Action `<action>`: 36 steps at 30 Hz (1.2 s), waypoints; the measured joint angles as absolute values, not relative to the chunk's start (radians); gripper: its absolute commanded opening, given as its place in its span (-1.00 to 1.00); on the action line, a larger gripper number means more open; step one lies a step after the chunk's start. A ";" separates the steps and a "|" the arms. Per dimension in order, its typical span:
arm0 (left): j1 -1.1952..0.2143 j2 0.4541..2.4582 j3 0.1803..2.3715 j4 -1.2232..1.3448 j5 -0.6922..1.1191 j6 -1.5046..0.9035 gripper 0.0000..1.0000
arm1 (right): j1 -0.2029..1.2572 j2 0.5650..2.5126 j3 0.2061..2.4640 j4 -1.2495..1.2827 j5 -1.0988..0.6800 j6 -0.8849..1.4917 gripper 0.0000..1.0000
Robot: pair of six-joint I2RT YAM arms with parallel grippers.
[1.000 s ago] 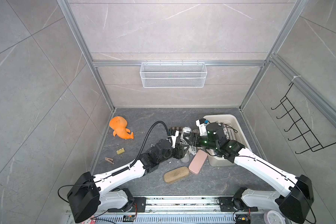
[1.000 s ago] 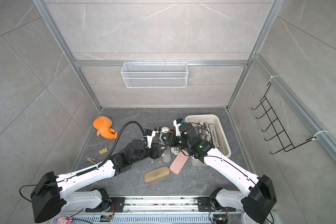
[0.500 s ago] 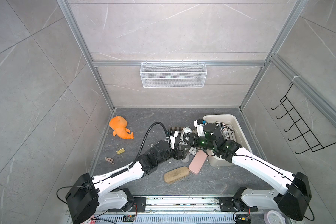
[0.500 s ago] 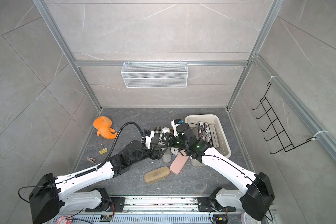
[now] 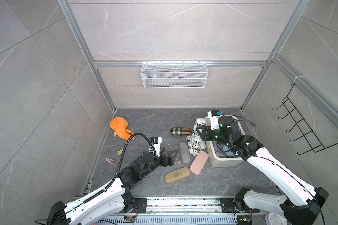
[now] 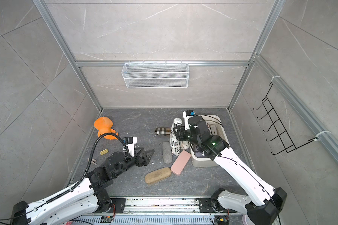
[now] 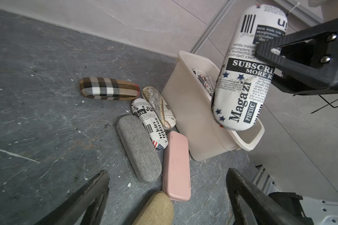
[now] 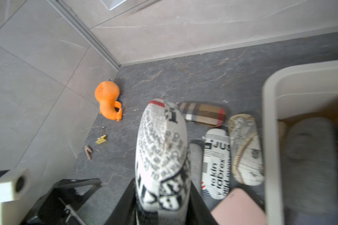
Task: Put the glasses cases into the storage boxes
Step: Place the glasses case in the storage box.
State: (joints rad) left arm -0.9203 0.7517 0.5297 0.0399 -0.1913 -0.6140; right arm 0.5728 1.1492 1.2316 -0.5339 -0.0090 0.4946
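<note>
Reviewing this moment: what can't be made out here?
Storage tub contents: mostly under the right arm in both top views, blurred in the right wrist view.
Tan case: cut by the left wrist view's edge.
Grey case: mostly behind the held newspaper-print case in the right wrist view.
Brown item by the wall: too small to identify.

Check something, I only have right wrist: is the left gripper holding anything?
Observer: No, the left gripper is open and empty, over the floor.
Operator: Any cases hidden from me?
Observer: A tan case on the floor, beside the pink case.
Operator: Where's the held newspaper case versus the tub?
Observer: In the right gripper, off the floor, by the tub rim; over the opening or not, unclear.
</note>
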 measured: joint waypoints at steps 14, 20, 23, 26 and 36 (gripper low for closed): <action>-0.920 0.761 0.512 -0.029 -0.237 -0.615 0.93 | 0.411 1.100 1.217 -0.760 0.262 0.321 -0.36; -0.920 0.790 0.511 -0.027 -0.234 -0.627 0.93 | 0.411 1.151 1.171 -0.786 0.267 0.312 -0.34; -0.920 0.791 0.511 -0.027 -0.234 -0.630 0.93 | 0.411 1.179 1.139 -0.791 0.227 0.312 -0.30; -0.920 0.791 0.504 -0.022 -0.234 -0.637 0.92 | 0.410 1.192 1.103 -0.794 0.189 0.313 -0.10; -0.920 0.835 0.493 -0.023 -0.220 -0.646 0.93 | 0.411 1.193 1.116 -0.858 0.153 0.321 0.24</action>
